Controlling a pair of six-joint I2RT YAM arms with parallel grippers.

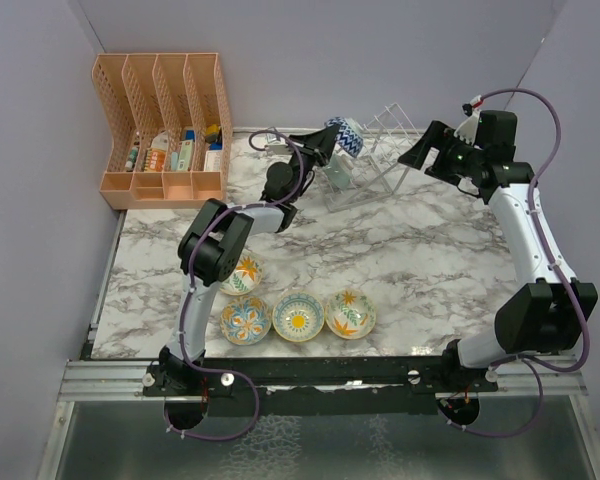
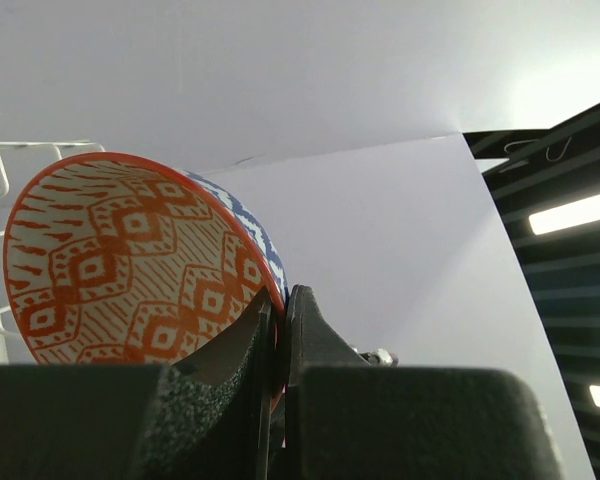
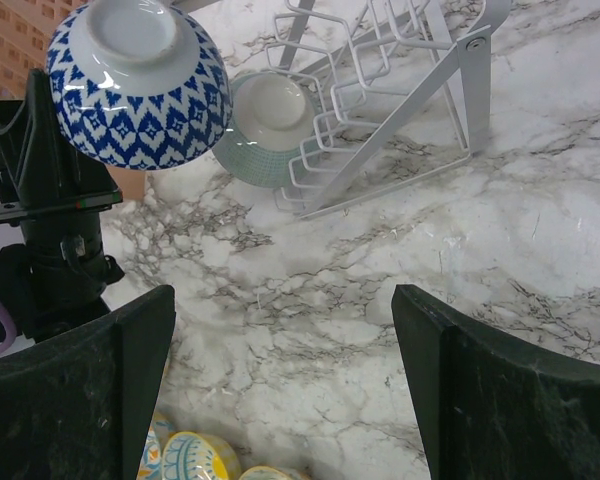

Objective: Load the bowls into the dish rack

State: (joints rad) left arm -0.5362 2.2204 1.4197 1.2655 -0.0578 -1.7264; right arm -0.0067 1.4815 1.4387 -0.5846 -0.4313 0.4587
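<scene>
My left gripper (image 1: 325, 145) is shut on the rim of the red-patterned bowl (image 2: 130, 265), blue and white outside (image 3: 138, 85), and holds it in the air by the left end of the white wire dish rack (image 1: 375, 160). A pale teal bowl (image 3: 265, 125) stands on edge in the rack's left end (image 3: 380, 90). Several patterned bowls lie at the table's front: (image 1: 242, 274), (image 1: 246, 320), (image 1: 298, 315), (image 1: 350, 313). My right gripper (image 1: 422, 152) is open and empty, high to the right of the rack; its fingers (image 3: 480, 390) frame bare marble.
An orange slotted file organizer (image 1: 165, 125) with small items stands at the back left. Purple walls close the back and sides. The marble table (image 1: 420, 270) ends at a metal rail at the front.
</scene>
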